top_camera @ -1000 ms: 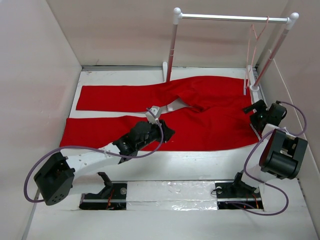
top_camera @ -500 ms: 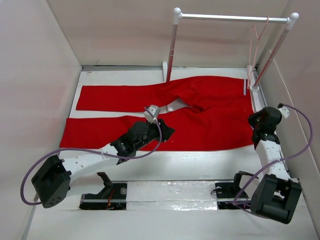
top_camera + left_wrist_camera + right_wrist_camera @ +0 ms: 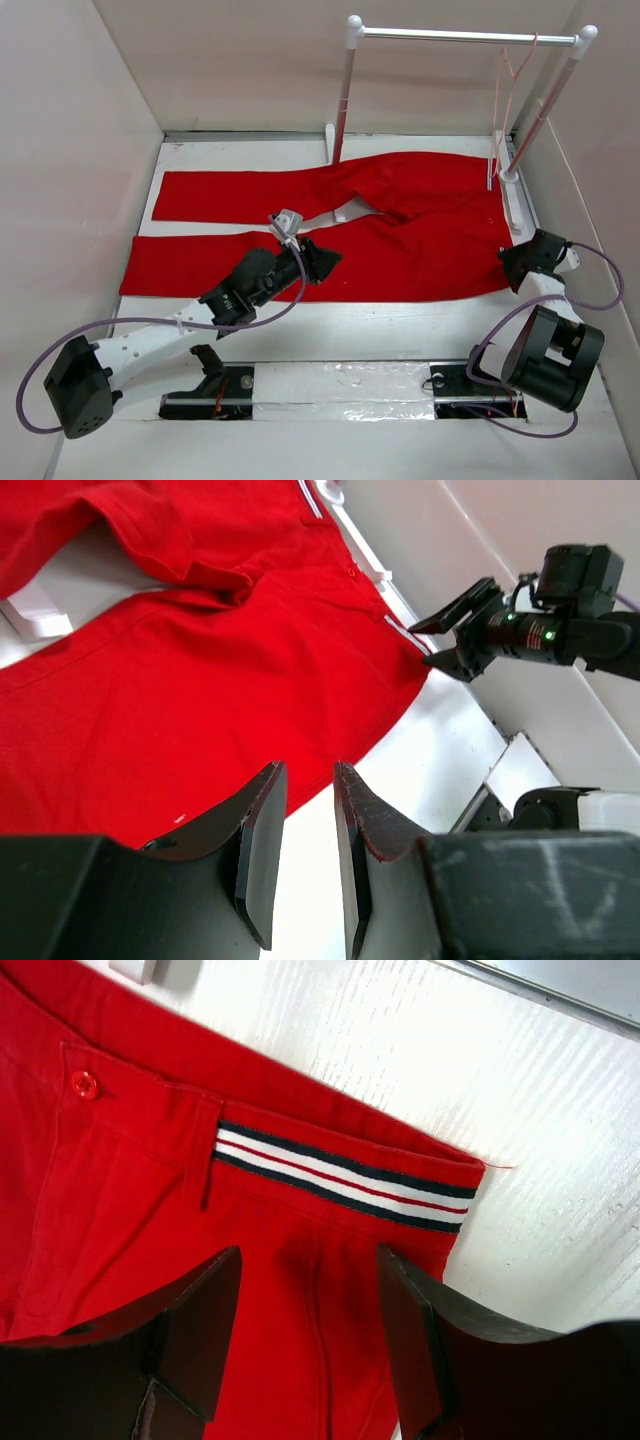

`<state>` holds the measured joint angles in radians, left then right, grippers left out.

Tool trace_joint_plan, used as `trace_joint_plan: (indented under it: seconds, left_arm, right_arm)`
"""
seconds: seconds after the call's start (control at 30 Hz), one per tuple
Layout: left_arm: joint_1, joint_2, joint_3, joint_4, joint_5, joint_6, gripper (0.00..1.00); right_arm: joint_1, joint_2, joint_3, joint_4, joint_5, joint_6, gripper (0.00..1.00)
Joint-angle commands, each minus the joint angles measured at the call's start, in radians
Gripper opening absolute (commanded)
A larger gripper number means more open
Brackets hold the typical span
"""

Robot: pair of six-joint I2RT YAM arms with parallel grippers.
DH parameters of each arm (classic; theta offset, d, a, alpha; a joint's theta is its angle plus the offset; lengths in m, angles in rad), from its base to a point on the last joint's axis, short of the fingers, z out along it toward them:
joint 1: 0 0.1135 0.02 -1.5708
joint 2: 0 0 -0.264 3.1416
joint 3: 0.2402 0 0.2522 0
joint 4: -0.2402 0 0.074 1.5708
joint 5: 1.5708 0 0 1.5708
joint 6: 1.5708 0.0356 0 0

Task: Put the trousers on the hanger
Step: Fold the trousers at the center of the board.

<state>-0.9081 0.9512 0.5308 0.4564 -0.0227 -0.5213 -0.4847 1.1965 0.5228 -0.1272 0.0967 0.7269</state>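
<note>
The trousers [image 3: 400, 240] lie flat on the worktop [image 3: 400, 320], running 9 to 3 o'clock. The waistband corner sits beneath the nearer right claw [image 3: 512, 262], which is spread and empty. The left claw [image 3: 322, 258] is barely parted and empty. The hanger [image 3: 497, 100] hangs at 1 o'clock.

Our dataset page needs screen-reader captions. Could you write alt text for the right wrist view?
The right gripper, jaws open, hovers over the waistband corner of bright red trousers lying on a white table. A white, navy and red striped band trims the waistband near that corner, and a red button sits farther along.
</note>
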Motion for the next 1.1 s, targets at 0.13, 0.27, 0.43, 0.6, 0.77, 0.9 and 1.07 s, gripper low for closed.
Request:
trace_joint_plan:
  seconds: [0.13,0.27,0.43,0.6,0.77,0.9,1.07]
  left_arm:
    - [0.005,-0.069,-0.005,0.001,-0.039,0.014,0.23]
    - [0.005,-0.098,-0.005,-0.021,-0.077,0.018,0.23]
    - [0.005,-0.143,-0.009,-0.041,-0.112,0.027,0.24]
    - [0.005,-0.167,-0.015,-0.051,-0.151,0.032,0.24]
    - [0.005,-0.163,-0.018,-0.051,-0.161,0.033,0.25]
    - [0.005,-0.161,-0.014,-0.064,-0.183,0.037,0.25]
    - [0.005,-0.152,-0.017,-0.059,-0.192,0.035,0.25]
  right_arm:
    - [-0.008,-0.005,0.052,-0.118,0.053,0.068,0.62]
    - [-0.008,-0.049,0.034,-0.187,0.090,0.071,0.61]
    - [-0.008,-0.041,0.054,-0.268,0.135,0.060,0.61]
    - [-0.008,-0.048,0.051,-0.279,0.155,0.022,0.60]
    - [0.015,0.056,0.103,-0.194,0.090,0.058,0.57]
    - [0.038,0.088,0.118,-0.146,0.089,0.089,0.35]
    - [0.047,-0.003,0.063,-0.089,0.110,0.095,0.05]
